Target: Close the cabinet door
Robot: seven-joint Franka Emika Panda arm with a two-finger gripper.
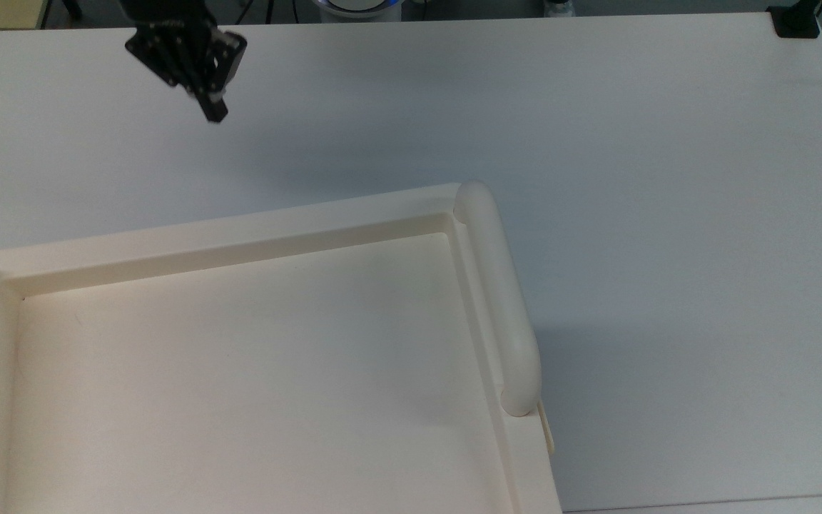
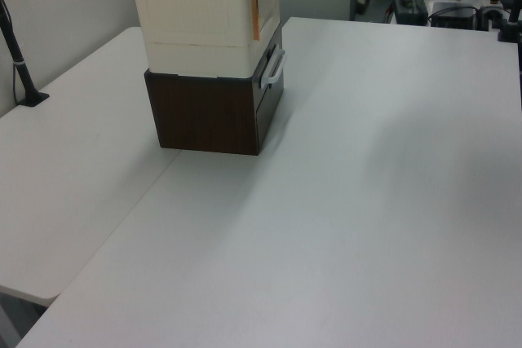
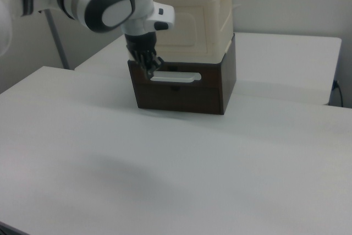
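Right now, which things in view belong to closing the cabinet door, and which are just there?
Belongs to the job:
cabinet
cabinet door
gripper

Just there:
dark brown box under the cabinet
white table

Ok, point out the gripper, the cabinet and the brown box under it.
gripper (image 1: pixel 212 111): top view, at its fingertips.
cabinet (image 2: pixel 196 14): left view, cream side wall.
brown box (image 3: pixel 181 94): right view, front face below the white handle.
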